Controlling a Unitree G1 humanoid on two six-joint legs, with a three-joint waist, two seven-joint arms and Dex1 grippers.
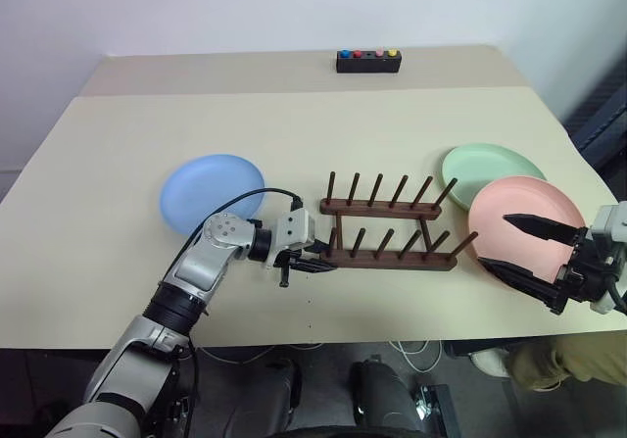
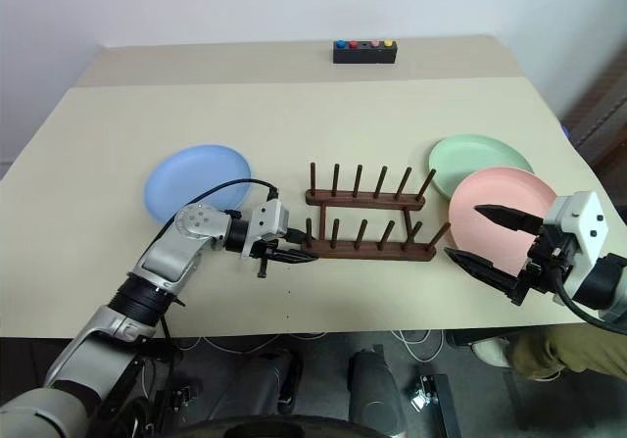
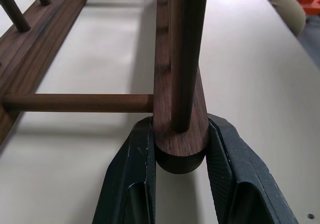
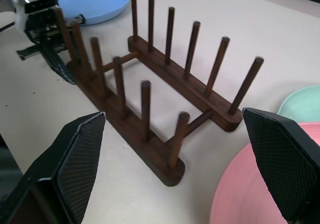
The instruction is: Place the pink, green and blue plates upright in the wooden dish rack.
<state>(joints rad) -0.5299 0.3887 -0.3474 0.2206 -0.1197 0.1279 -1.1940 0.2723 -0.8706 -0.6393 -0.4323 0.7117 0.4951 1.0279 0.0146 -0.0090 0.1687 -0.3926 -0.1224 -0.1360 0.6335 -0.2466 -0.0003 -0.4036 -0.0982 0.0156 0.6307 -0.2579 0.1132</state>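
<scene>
Rack [image 1: 389, 224] sits between plate [image 1: 212, 192] and plates [image 1: 509, 198].

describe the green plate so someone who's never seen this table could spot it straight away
On the beige table, look past the right end of the wooden dish rack. The green plate lies flat there, partly tucked under the pink plate, and is the farther of the two.

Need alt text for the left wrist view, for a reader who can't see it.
The left gripper is clamped on the rounded end of one base rail of the wooden dish rack, one black finger on each side. A peg rises just beyond the grip, and a crossbar runs to the other rail over the beige table.
</scene>
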